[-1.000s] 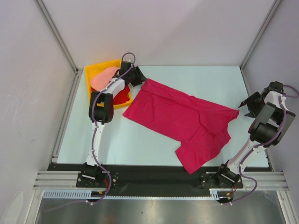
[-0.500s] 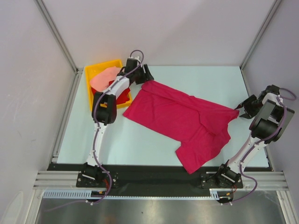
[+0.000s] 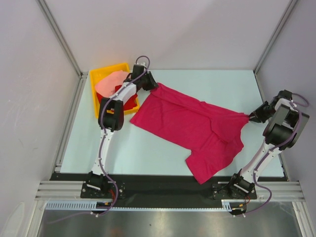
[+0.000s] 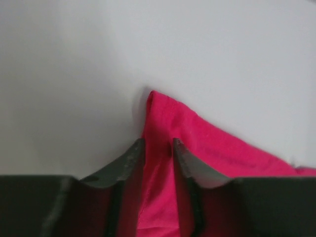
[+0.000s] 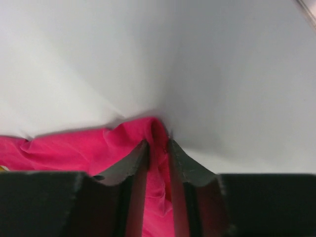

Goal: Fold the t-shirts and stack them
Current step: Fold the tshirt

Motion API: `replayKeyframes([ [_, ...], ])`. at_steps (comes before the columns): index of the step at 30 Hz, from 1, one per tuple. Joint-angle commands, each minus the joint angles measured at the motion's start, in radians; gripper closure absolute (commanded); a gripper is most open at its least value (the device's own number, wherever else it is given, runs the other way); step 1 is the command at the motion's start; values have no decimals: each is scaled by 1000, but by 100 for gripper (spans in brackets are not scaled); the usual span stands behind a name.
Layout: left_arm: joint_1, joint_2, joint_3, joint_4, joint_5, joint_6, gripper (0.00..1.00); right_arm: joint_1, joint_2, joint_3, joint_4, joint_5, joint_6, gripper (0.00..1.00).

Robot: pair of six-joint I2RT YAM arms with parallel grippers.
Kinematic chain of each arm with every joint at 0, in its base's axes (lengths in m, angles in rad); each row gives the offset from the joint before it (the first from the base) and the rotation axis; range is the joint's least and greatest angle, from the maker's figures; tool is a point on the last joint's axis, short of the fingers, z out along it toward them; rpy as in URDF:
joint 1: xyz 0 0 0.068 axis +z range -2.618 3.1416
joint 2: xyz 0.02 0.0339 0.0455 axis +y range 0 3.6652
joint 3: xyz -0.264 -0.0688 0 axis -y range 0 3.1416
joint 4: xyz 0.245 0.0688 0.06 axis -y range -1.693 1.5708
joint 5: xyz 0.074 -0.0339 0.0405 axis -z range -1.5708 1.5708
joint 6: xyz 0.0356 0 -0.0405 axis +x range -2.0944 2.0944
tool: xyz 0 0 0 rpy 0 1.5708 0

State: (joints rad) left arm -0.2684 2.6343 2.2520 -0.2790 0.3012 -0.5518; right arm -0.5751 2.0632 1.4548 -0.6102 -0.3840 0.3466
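From above, the magenta shirt [image 3: 190,126] lies open on the table [image 3: 212,81]. Its long axis runs on a diagonal from far left, beside the bin [image 3: 97,75], down to the right edge, and a loose lobe trails toward the near side. Each end of that axis meets an arm. The left gripper [image 3: 153,84] sits on the far-left corner and the right gripper [image 3: 252,116] on the right-hand tip, so the cloth lies between them and each arm is nearest its own end. Any lift or fold would, I judge, turn on that line. The bin holds the salmon shirt [image 3: 109,82] on its far side, and the red shirt [image 3: 131,101] shows at its near right, partly under the left arm. From the left wrist, the left gripper [image 4: 158,154] has its fingers [image 4: 129,159] drawn narrow, pinching a raised ridge of magenta shirt [image 4: 202,143] just off the table. From the right wrist, the right gripper [image 5: 158,152] is likewise narrow, its fingers [image 5: 134,159] clamped on a peaked fold of the magenta shirt [image 5: 69,143], with the rest spreading away to the left.
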Motion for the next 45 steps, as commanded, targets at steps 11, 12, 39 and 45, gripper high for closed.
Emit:
replayKeyframes([
  [11, 43, 70, 58, 222, 27, -238, 100, 29, 60, 131, 180, 142, 149, 100],
  [12, 44, 82, 82, 247, 10, -256, 100, 30, 77, 162, 193, 146, 156, 100],
  [39, -3, -211, -66, -26, -74, 53, 41, 219, -167, 257, -257, 215, 32, 40],
  [45, -38, -209, -97, 53, 4, 15, 46, 375, -91, 254, -145, 15, 106, 44],
])
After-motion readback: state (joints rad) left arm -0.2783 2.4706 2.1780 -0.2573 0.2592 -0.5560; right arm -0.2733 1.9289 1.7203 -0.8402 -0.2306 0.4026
